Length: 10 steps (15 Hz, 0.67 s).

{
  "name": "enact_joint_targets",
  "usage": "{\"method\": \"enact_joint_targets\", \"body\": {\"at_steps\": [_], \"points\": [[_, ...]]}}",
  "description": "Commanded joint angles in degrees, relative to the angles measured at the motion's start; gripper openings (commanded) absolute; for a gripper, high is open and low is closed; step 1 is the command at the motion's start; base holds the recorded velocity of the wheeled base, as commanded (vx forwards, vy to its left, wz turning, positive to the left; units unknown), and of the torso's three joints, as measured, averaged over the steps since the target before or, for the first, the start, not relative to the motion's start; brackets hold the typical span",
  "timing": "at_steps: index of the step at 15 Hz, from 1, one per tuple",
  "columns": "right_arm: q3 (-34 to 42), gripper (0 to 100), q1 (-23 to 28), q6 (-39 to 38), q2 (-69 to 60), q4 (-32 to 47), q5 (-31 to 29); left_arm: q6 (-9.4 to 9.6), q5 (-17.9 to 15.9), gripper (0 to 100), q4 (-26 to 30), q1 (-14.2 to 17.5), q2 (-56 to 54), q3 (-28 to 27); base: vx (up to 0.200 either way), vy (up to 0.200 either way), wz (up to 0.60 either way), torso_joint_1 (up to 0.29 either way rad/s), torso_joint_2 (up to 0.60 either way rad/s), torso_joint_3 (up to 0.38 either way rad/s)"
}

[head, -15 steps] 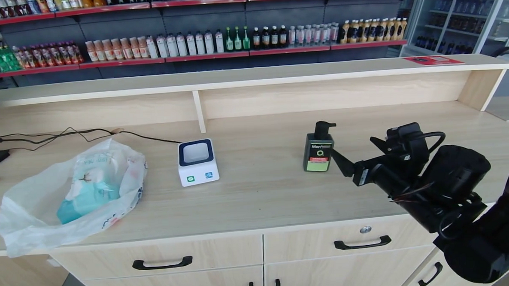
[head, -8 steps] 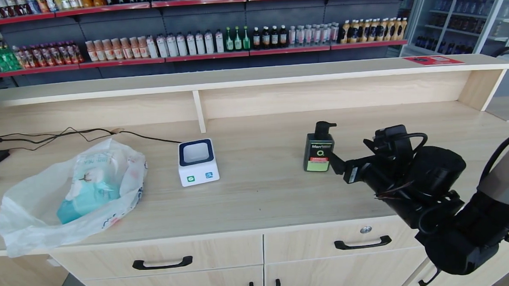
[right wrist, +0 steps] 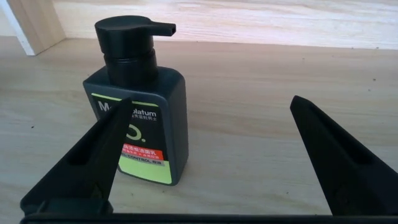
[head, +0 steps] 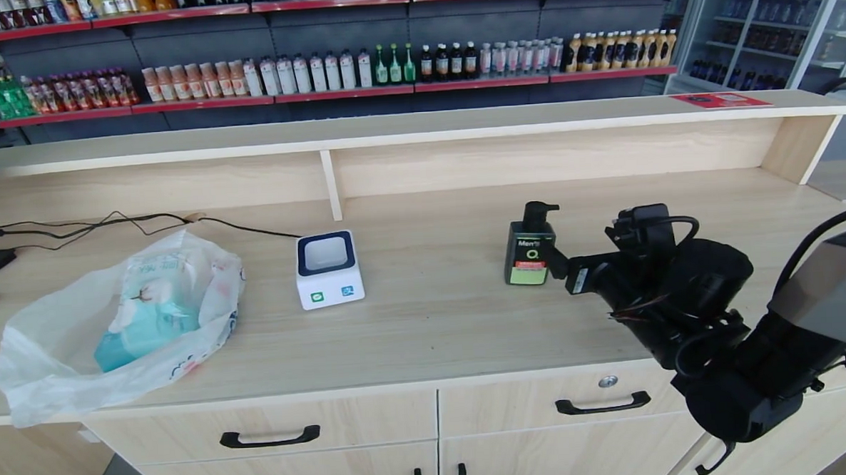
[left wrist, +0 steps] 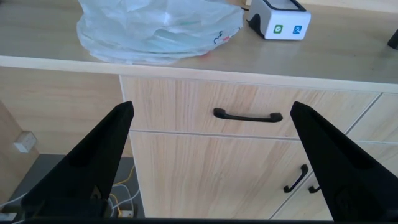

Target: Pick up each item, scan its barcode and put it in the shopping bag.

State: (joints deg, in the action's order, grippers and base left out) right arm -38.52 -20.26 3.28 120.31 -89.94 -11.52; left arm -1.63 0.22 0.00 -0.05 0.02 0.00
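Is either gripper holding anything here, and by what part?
Nothing is held. The right gripper is open beside the dark-grey plastic pump bottle; the left gripper is open too.

The pump bottle [head: 528,258] carries a green label with a red strip. The scanner [head: 328,270] bears green and blue icons.

Wooden counter [head: 434,323], cables [head: 251,231], stocked shelves [head: 345,94]

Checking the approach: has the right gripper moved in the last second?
Yes. The right gripper has moved left, closing on the pump bottle, which stands unmoved on the counter.
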Motion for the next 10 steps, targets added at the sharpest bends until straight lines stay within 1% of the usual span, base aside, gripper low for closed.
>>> {"method": "enact_joint_targets", "body": {"at_steps": [1,6,10], "points": [[-0.2,100,0.0,0.0,0.3,-0.1,0.0,-0.04,0.0,100,-0.1,0.0,0.0,0.0,0.000,0.000,0.00,0.000,0.00,0.000],[0.3,100,0.6,-0.4,0.1,-0.1,-0.1,-0.04,0.0,100,0.0,0.0,0.0,0.0,0.000,0.000,0.00,0.000,0.00,0.000],[0.4,100,2.2,-0.4,0.0,-0.1,-0.1,-0.04,0.0,100,0.0,0.0,0.0,0.0,0.000,0.000,0.00,0.000,0.00,0.000]]}}
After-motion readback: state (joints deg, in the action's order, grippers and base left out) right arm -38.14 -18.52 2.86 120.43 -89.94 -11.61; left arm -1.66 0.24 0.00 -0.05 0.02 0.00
